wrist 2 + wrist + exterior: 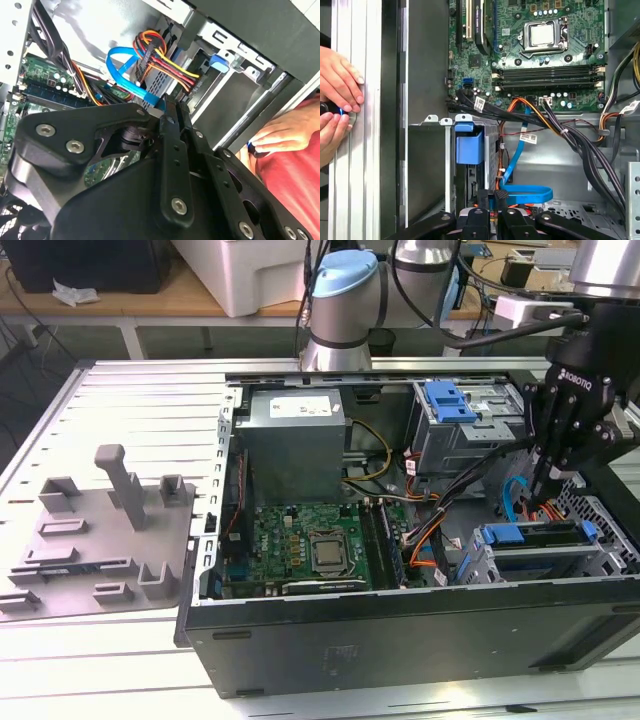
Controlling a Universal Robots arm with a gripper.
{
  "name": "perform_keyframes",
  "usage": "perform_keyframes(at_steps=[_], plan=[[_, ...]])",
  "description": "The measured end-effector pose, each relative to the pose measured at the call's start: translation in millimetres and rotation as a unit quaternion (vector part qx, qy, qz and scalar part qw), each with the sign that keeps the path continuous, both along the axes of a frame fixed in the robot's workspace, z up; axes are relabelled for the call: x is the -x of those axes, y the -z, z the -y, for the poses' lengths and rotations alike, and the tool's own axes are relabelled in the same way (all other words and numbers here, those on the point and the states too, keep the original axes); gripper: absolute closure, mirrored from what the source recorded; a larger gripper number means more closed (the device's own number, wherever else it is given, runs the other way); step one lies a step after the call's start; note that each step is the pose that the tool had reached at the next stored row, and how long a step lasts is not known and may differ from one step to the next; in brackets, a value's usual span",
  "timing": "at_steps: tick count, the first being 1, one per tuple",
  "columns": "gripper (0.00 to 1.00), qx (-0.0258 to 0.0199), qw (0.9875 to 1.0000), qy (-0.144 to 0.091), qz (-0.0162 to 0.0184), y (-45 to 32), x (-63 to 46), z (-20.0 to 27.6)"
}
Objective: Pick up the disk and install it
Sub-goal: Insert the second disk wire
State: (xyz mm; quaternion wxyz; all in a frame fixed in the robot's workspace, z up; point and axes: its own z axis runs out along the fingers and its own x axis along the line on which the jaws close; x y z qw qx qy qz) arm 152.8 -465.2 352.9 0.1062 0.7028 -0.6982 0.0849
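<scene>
A: Seen on the table?

B: An open computer case [400, 640], lying on its side. Inside, a green board [310, 545], a grey box [290, 440] and lots of wires.

A: And the disk [530, 534]?

B: Down in the low grey cage [600, 515], in the corner of the case at the exterior view's right. Tucked flat in its blue frame. Not held by anything.

A: And the gripper [553, 480]?

B: Hanging over that same corner, pointing down. Tips close above the disk and just beside a blue flat cable [515, 495].

A: Wide or narrow?

B: Narrow. Fingers [502, 196] pressed close together in both wrist views, with something thin, most likely a cable, held between them. Same blue flat cable curling right by the tips in the first wrist view.

A: Anything else blue?

B: A blue latch [450, 400] on top of the other grey cage, farther back in the case. Well apart from the gripper.

A: Anybody around?

B: Two hands [337, 90] at the edge of the table in the first wrist view, just outside the case wall. Pinching some small thing, too hidden to tell what.

A: And on the exterior view's left?

B: A grey tray [100, 530] with blocks sticking up, beside the case.
</scene>
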Motion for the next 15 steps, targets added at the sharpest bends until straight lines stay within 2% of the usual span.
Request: perform_keyframes(at_steps=[3,7,12,15], plan=[[0.84,0.0,1.0,0.0,-0.0001,0.0,-0.1,0.6],[0.84,0.0032,1.0,0.0,-0.0074,0.0,0.0,5.6],[0.84,0.0032,1.0,0.0,-0.0076,-0.1,-0.1,6.0],[0.84,0.0037,0.9999,0.0,-0.0147,-0.1,-1.5,7.5]])
